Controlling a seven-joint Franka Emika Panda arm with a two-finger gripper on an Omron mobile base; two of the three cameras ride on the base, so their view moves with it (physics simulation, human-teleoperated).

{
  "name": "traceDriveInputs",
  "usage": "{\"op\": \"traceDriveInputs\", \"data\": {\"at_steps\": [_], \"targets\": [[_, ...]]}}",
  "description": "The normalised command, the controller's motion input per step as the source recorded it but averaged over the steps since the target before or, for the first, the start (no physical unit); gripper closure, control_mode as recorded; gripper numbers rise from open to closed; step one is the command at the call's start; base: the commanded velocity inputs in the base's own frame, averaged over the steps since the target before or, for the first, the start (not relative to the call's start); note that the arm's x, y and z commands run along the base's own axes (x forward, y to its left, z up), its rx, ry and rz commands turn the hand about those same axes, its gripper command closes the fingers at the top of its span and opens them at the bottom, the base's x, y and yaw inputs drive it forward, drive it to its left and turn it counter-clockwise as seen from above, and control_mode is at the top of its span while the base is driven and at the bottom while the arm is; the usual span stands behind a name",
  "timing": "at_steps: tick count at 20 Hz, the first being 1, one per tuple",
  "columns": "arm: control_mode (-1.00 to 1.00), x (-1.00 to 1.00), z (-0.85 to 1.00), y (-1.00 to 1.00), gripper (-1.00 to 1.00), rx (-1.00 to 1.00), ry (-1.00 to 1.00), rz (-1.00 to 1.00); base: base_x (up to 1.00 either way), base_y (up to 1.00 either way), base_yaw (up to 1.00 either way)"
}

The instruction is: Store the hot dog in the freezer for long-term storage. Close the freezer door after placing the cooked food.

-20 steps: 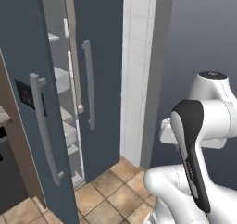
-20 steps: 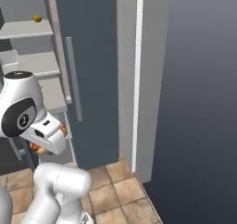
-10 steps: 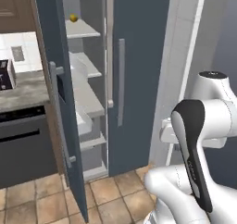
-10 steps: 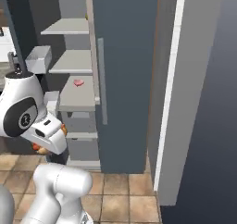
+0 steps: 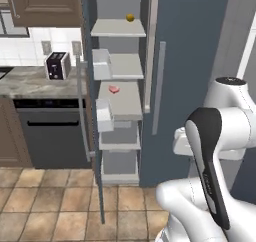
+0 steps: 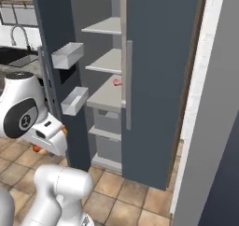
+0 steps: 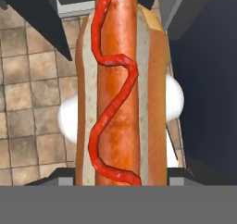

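Note:
The hot dog (image 7: 121,89), a red-orange sausage with a ketchup squiggle in a tan bun, runs up the middle of the hand view, with my gripper (image 7: 122,177) shut on it above tiled floor. An orange tip of the hot dog (image 6: 35,148) peeks out beside my white wrist. The freezer (image 5: 120,86) stands ahead with its pale grey shelves exposed. The freezer door (image 6: 52,57) is swung open at the left, with white bins (image 6: 68,55) on its inner face. In the left base view the freezer door (image 5: 93,111) shows edge-on with its grey handle (image 5: 80,106).
A flat pink meat piece (image 5: 114,89) lies on the middle shelf and a small yellow fruit (image 5: 130,17) on the top one. The other slate-blue panel (image 5: 192,61) is closed. A toaster (image 5: 56,66) sits on the counter (image 5: 25,83) to the left. A white wall (image 6: 210,127) rises to the right.
The whole picture has shifted as the base drove and turned: the open freezer interior now faces the cameras. The hot dog stays in my gripper.

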Motion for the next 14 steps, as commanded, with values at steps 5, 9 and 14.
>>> {"op": "traceDriveInputs", "data": {"at_steps": [5, 9, 14], "targets": [[1.00, 0.00, 0.00, 0.00, 1.00, 0.00, 0.00, 0.00, 0.18, -0.36, 0.40], [1.00, 0.00, 0.00, 0.00, 1.00, 0.00, 0.00, 0.00, 0.36, -0.12, 0.11], [1.00, 0.00, 0.00, 0.00, 1.00, 0.00, 0.00, 0.00, 0.56, -0.31, 0.00]]}}
